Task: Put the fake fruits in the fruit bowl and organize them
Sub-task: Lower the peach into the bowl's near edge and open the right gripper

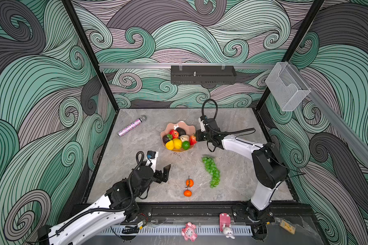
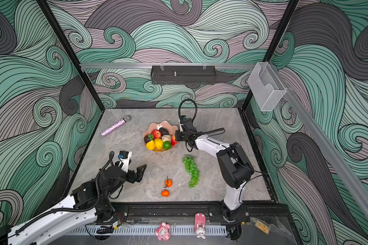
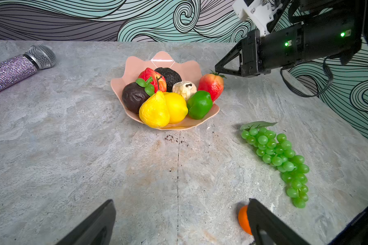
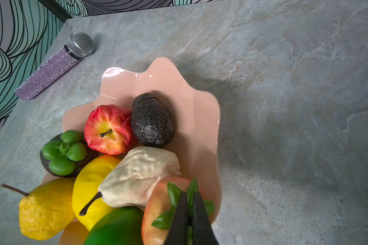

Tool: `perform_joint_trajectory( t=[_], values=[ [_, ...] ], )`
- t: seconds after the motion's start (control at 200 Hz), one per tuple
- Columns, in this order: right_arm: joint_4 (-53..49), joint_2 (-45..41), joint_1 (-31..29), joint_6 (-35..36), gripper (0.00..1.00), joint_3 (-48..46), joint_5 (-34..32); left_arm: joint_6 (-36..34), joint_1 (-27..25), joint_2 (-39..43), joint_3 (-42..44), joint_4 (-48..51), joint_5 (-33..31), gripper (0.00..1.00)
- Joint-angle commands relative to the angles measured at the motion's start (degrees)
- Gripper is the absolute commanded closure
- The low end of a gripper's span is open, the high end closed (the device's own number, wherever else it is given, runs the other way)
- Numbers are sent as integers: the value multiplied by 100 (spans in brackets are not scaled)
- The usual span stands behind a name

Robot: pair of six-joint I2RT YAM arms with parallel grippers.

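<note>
Right jaws pinching strawberry (image 4: 154,204) by its leaves at fruit bowl (image 4: 200,127) right rim; should be easing it inward before releasing; left jaws hanging wide

Left arm (image 1: 89,220) at seven o'clock, right arm (image 1: 240,146) at three o'clock, glossy white shells, black joints, ribbed black cables, wedge-shaped black fingers (image 3: 268,224), green lights (image 3: 286,44)

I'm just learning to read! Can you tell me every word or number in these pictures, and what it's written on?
No word or number here can be read.
Yellow tag on the front ledge near the right arm's base: it has dark print, too small and blurred to read.
Fruit bowl: no lettering shows.
Microphone: no lettering shows.
</note>
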State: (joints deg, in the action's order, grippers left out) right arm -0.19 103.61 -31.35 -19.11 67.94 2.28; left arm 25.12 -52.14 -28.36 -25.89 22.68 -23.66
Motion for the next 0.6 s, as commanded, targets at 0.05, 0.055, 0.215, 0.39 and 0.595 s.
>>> perform_joint_trajectory(
  t=[0.05,0.055,0.215,0.39,0.595],
  values=[
    [19,-251,-27,-29,96,-44,-140,89,37,-12,-57,12,-147,2],
    [19,-252,-23,-30,96,-48,-140,89,37,-12,-57,10,-152,2],
    [32,-275,-28,-14,96,-62,-119,89,41,-10,-57,17,-142,2],
    [72,-347,-74,20,97,-134,-204,87,46,-12,-48,26,-165,2],
    [82,-366,-302,-44,97,-229,-724,89,46,10,-30,26,-182,2]
  ],
)
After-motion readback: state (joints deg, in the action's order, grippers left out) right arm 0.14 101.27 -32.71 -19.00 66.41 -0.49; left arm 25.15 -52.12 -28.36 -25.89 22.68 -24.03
